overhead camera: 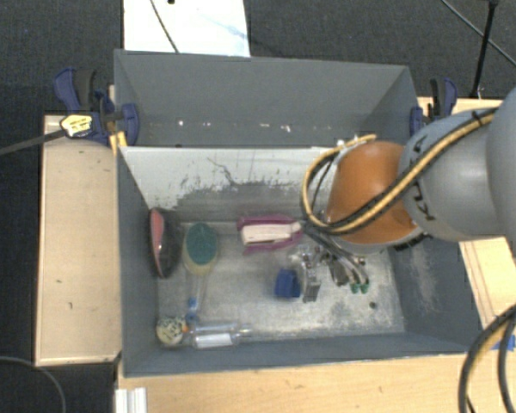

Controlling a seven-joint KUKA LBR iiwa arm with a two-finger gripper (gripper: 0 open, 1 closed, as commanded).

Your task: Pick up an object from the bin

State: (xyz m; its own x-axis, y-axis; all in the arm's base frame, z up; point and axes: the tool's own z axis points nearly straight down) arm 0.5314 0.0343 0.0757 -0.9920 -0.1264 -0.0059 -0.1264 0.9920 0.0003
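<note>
A dark red oval pad (161, 241) stands on edge at the far left, with a green round-headed brush (200, 246) just beside it, its pale handle pointing toward the front. A pink-and-white packet (268, 232) lies right of the brush. At the front (left corner) a speckled ball (168, 330) sits just beside a clear tube (215, 337).

bin (241, 101): grey metal, matt; wall and floor left of hand (313, 282) scuffed, whitish scratches.
hand: bare metal look, dull sheen.
orange cover (370, 192) just above hand: smooth, glossy, plastic-looking.
arm (477, 188) shell: smooth grey, satin.
blue block (285, 284) just left of hand: matt, material unclear.
clear tube (215, 337) far lower left of hand: transparent glossy plastic.
green disc (200, 246) well left of hand: matt, soft-looking.
</note>
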